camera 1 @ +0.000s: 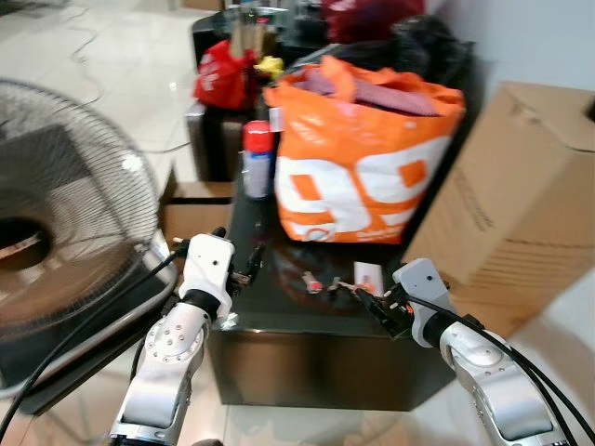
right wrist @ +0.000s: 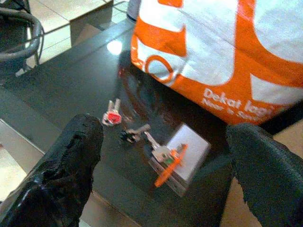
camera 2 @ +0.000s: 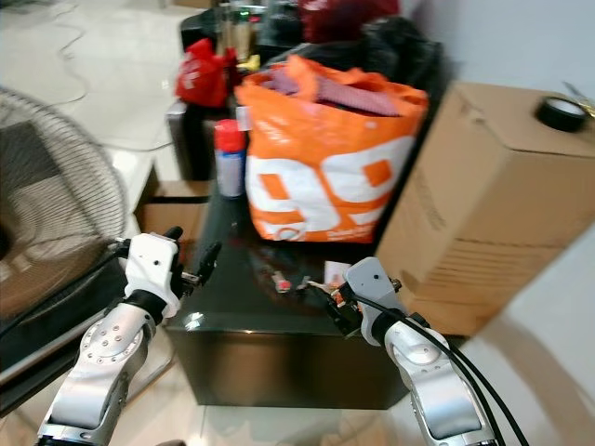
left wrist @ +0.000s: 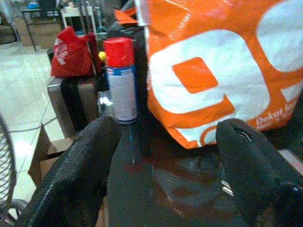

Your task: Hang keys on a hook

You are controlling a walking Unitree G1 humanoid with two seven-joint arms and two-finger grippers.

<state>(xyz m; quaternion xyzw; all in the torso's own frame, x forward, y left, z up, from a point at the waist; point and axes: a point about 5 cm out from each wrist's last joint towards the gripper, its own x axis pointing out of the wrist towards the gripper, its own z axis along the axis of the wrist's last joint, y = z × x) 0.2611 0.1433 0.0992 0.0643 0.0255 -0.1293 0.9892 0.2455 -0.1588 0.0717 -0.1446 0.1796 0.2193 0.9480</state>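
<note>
- Right gripper (right wrist: 161, 165) hovers well above the black table's (camera 2: 279, 334) near edge, fingers spread wide, holding nothing.
- Keys (right wrist: 124, 126) lie on the table just beyond it, beside a small white box (right wrist: 182, 158).
- Left gripper (left wrist: 163, 165), also wide open and empty, faces a red-capped spray can (left wrist: 120, 80).
- Orange bag (right wrist: 227, 52) reads "Dekat lagi".

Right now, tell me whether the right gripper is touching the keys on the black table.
Apart. In the right wrist view the right gripper is open, its fingers spread wide, and bare black table shows between them and the keys.
</note>
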